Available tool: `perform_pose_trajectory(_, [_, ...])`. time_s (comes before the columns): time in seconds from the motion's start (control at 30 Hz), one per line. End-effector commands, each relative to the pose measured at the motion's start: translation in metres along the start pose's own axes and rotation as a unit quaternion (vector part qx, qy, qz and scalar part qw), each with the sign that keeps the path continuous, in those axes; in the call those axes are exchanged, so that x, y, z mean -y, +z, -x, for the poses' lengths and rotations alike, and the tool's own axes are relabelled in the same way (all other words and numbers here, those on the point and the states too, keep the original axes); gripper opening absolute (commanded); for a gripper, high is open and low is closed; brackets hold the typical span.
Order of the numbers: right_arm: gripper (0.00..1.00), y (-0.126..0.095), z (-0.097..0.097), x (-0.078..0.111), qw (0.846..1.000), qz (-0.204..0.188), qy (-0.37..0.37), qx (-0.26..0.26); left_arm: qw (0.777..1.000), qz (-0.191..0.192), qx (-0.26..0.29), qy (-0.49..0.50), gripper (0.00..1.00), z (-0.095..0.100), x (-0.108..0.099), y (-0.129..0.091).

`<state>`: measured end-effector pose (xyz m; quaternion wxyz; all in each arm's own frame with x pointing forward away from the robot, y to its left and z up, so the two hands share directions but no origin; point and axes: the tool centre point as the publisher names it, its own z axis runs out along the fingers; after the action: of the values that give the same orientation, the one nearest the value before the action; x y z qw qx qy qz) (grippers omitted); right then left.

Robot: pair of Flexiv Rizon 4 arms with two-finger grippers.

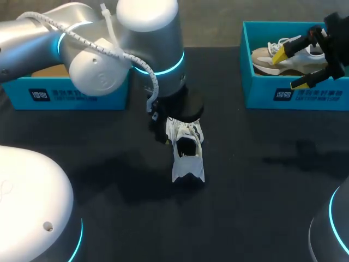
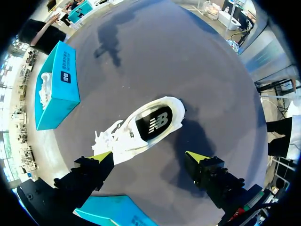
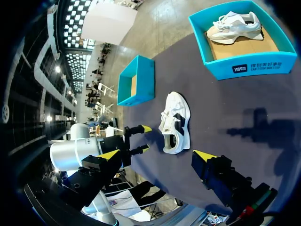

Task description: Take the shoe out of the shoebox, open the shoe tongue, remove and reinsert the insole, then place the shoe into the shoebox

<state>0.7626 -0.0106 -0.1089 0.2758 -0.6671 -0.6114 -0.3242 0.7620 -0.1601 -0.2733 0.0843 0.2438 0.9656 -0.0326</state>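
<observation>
Shoe [image 1: 188,165] sits mid-table on the dark table [image 1: 262,180], opening up, well apart from both boxes, with the insole [image 2: 154,123] showing inside. My left gripper [image 2: 149,157] hangs over it with fingers spread wide, gripping nothing. One tip is just beside the laces and the other is clear of the shoe. My right gripper [image 1: 289,70] is far right above the right shoebox [image 1: 262,99], also spread and empty, over a second shoe [image 1: 270,63]. I judge the tongue is next. I'd turn the left fingers to straddle the tongue's top edge, pinch only that and peel toward the toe. The right arm should come across to pin the heel so the shoe doesn't drag.
</observation>
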Motion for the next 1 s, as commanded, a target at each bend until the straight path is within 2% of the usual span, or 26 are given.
perform_pose_trajectory(0.03, [1.0,0.001,0.0,0.0,1.0,0.0,0.001,0.001,1.0,-0.001,0.001,0.001,1.0,-0.001,-0.001,0.0])
perform_pose_trajectory(0.1, [1.0,0.001,0.0,0.0,1.0,0.0,0.001,0.001,1.0,-0.001,0.001,0.001,1.0,-0.001,-0.001,0.0])
perform_pose_trajectory(0.3, [1.0,0.001,0.0,0.0,1.0,0.0,0.001,0.001,0.998,-0.014,0.01,-0.064,1.0,-0.011,0.017,0.014])
perform_pose_trajectory(0.33, [1.0,0.001,0.0,0.0,1.0,0.0,0.001,0.001,0.997,0.005,0.013,-0.077,1.0,-0.013,0.02,0.017])
perform_pose_trajectory(0.5, [1.0,0.001,0.0,0.0,1.0,0.0,0.001,0.001,0.993,-0.021,0.04,-0.111,1.0,-0.023,0.031,0.025])
perform_pose_trajectory(1.0, [1.0,0.001,0.0,0.0,1.0,0.0,0.001,0.001,0.993,-0.021,0.04,-0.111,1.0,-0.023,0.031,0.025])
